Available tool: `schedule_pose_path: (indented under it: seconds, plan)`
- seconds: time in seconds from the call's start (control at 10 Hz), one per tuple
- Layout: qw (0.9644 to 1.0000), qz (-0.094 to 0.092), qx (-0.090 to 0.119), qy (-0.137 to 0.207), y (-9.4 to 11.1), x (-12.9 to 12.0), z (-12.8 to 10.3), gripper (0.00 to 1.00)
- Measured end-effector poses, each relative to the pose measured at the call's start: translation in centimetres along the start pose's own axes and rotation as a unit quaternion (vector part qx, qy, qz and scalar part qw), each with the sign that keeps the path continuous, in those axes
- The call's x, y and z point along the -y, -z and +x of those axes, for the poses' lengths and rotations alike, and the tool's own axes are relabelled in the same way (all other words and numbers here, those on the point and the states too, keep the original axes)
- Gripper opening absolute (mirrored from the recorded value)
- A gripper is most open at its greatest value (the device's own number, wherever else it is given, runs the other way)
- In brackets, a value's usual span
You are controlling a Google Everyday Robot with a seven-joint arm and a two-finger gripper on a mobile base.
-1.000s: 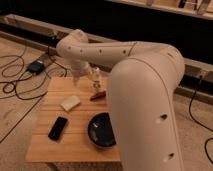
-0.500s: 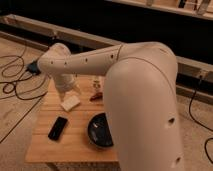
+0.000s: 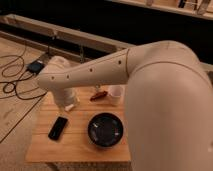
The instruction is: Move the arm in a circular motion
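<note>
The arm point(image 3: 95, 75) holds its claw, part open, above the tabletop point(image 3: 80, 145); its swing could strike the phone point(image 3: 58, 128).

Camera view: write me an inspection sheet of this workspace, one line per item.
Surface: small wooden slatted table, standing on a pale floor.
Job's things: arm stretches across the frame from the right, its elbow over the table's left rear corner.
Clutter: black phone front left; black bowl front centre; white cup at the rear; small red item beside the cup, too blurred to name.
Gripper: gripper hangs below the elbow, over the table's left rear part, well above the top.
Cables: black cables loop on the floor at left, by a dark box.
Surroundings: dark wall and a low rail behind.
</note>
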Motion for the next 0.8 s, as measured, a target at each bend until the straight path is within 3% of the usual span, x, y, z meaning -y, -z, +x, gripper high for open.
schedule_pose_path:
  seconds: [0.3,0.6,0.8]
  plan:
    - [0.9975,0.001,0.002,-0.07,0.8,4.8,3.9,0.65]
    - [0.9895,-0.008,0.002,-0.144,1.4,10.0,7.0,0.65]
    - [0.9808,-0.007,0.009,-0.195,2.0,15.2,7.8,0.65]
